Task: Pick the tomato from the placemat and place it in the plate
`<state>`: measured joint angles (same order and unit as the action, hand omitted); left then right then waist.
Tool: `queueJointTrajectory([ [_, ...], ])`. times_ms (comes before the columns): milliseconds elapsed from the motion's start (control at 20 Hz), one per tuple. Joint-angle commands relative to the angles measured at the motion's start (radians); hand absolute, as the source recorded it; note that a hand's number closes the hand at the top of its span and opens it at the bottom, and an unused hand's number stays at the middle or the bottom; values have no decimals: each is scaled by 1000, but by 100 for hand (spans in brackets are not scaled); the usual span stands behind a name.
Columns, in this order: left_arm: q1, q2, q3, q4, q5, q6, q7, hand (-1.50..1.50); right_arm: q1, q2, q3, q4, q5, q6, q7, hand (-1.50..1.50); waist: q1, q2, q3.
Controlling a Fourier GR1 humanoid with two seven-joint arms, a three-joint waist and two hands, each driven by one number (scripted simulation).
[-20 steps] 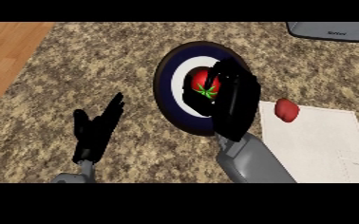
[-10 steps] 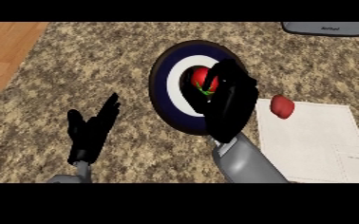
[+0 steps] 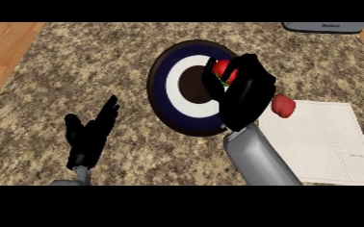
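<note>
One tomato (image 3: 222, 69), clasped in the curled right hand (image 3: 244, 94), hangs over the plate (image 3: 165, 94) beneath it, lift done and release pending; left hand (image 3: 89, 135) rests with fingers straight.

A speckled brown-and-tan counter (image 3: 107, 72) fills most of the view, with a strip of wooden floor (image 3: 18, 43) showing past its left edge. A round plate (image 3: 181, 84) lies near the middle, dark blue at the rim, then a white ring, then a brown centre. Just right of the plate a white placemat (image 3: 323, 139) lies flat, reaching the right edge of view. A small red object (image 3: 283, 106) sits at the mat's far left corner. A grey item (image 3: 323, 27) lies at the far right, cut off.
</note>
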<state>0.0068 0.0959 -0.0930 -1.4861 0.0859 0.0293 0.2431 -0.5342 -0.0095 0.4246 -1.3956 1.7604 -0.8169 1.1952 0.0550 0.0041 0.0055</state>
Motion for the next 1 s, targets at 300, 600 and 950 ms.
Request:
queueJointTrajectory([
  [300,37,3,2,35,10,-32,-36,0,-54,9,-102,195,16,-239,229,150,-4,8,-5],
  [600,-5,-6,0,29,3,-14,2,0,-80,9,-123,394,-406,-158,106,-150,10,15,-4],
  [950,-6,-19,3,35,6,-10,4,0,-160,9,-85,552,-719,-457,-222,-150,-9,13,-3],
])
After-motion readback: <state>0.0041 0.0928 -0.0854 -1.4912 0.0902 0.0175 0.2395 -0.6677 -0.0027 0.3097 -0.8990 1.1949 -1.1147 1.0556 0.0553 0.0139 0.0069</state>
